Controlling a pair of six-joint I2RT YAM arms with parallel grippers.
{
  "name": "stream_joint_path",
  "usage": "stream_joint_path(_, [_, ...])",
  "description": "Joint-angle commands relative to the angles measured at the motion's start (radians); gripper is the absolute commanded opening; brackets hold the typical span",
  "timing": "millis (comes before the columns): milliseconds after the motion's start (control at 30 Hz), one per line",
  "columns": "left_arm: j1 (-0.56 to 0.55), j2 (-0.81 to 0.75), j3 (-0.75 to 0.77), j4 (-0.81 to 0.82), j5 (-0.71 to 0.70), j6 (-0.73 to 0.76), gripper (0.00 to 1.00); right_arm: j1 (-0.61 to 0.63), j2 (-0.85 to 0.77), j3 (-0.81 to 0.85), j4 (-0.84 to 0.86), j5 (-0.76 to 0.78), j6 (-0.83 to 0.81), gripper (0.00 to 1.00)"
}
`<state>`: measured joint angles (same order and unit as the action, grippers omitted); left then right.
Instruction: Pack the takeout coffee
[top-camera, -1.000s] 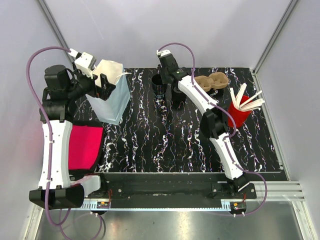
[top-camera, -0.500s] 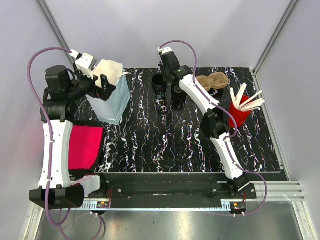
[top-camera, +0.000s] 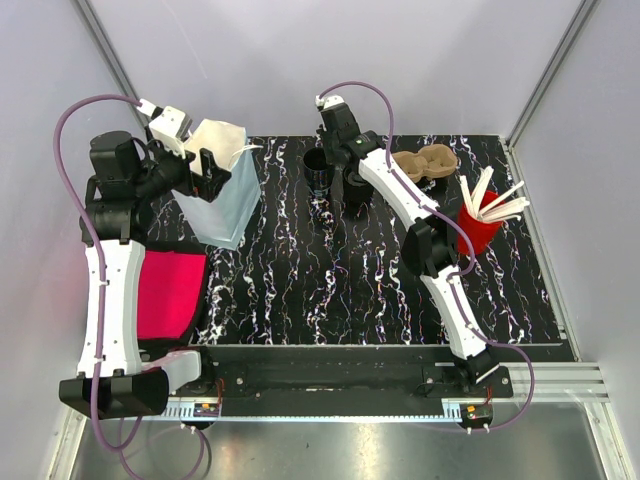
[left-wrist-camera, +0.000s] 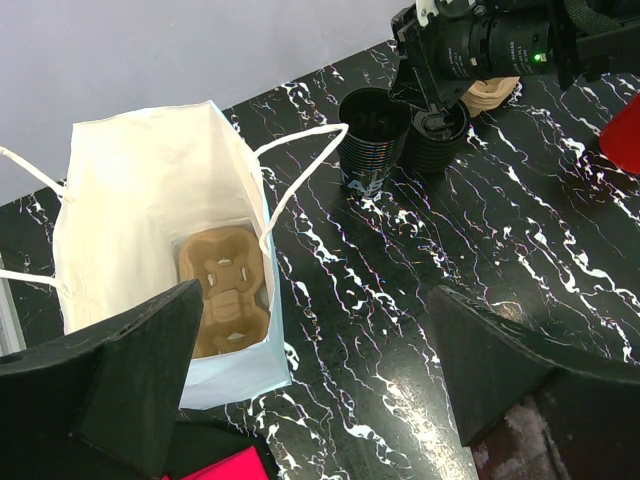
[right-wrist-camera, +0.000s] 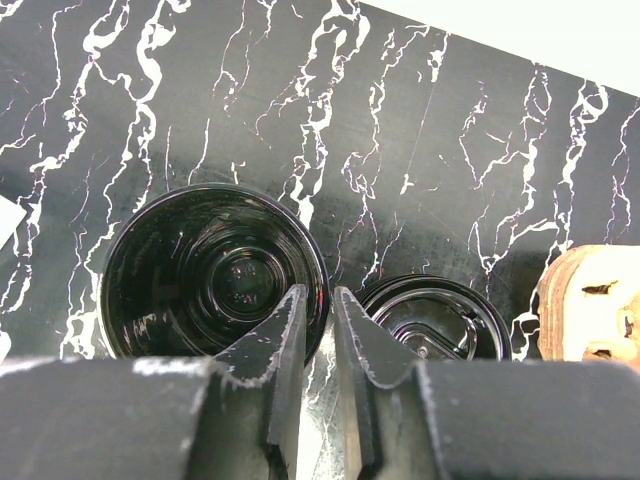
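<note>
Coffee cup (right-wrist-camera: 215, 275), one, lid stack (right-wrist-camera: 435, 322), one, bag (left-wrist-camera: 150, 180), one, bagged carrier (left-wrist-camera: 225, 290), loose carrier (top-camera: 425, 165)

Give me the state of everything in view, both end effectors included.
White paper bag: upright, open, brown pulp carrier inside.
Black paper cup: upright, lidless, empty.
Black lid stack: upright beside that cup.
Red plastic cup: upright, holding pale sticks.
Left end effector: open, near the bag's mouth.
Right end effector: nearly closed astride the black cup's rim; grip unclear.

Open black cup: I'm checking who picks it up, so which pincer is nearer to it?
Right. The right pincer straddles the rim of the open cup; the left pincer hangs wide open by the paper bag, well away.
</note>
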<state>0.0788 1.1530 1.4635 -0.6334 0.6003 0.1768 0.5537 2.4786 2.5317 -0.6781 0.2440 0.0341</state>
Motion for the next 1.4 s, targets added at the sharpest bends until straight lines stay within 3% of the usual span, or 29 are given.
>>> stream_joint_path(0, [0.009,-0.01,-0.005,0.057,0.035,-0.011,0.99,-0.006,-0.07,0.039,0.014,-0.006,0.013,0.22])
stream_joint_path(667, [0.015,-0.016,-0.009,0.058,0.044,-0.017,0.99,-0.005,-0.078,0.041,0.012,0.0,0.016,0.0])
stream_joint_path(1367, [0.018,-0.015,-0.008,0.064,0.055,-0.026,0.99,-0.009,-0.11,0.09,-0.003,0.0,0.03,0.0])
